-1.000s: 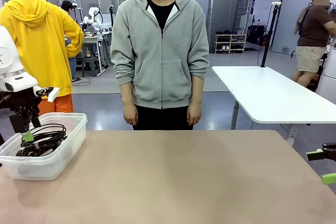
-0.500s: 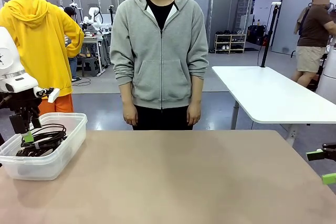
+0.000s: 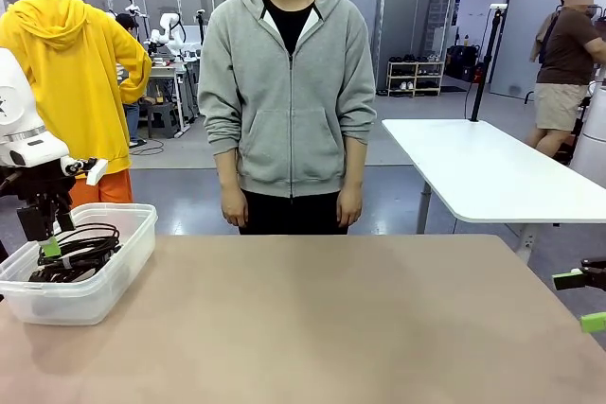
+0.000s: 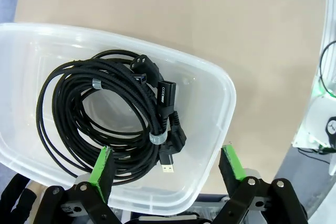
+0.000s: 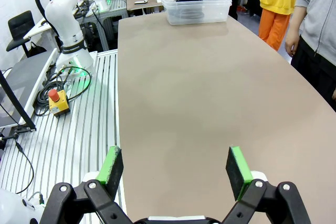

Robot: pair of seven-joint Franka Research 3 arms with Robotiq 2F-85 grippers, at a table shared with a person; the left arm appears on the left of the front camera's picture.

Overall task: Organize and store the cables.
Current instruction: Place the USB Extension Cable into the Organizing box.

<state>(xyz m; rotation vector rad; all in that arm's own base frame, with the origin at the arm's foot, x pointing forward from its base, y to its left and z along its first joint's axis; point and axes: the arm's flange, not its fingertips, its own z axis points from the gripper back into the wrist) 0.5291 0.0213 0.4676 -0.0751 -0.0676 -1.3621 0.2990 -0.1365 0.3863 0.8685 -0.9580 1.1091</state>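
The cables (image 4: 110, 114) lie as round black coils with plug ends inside a clear plastic bin (image 4: 223, 98). In the front view the same cables (image 3: 76, 254) fill the bin (image 3: 123, 262) at the table's left edge. My left gripper (image 4: 167, 165) hangs just above the bin, open, nothing between its green pads. From the front, that left gripper (image 3: 43, 234) sits over the bin's rear-left part. My right gripper (image 5: 176, 169) is open and empty above the table's right edge, green fingertips (image 3: 579, 300) showing at the far right.
A person in a grey hoodie (image 3: 289, 92) stands at the far side, hands down at the sides. The brown tabletop (image 3: 322, 319) stretches between bin and right gripper. A white table (image 3: 483, 172) stands behind to the right.
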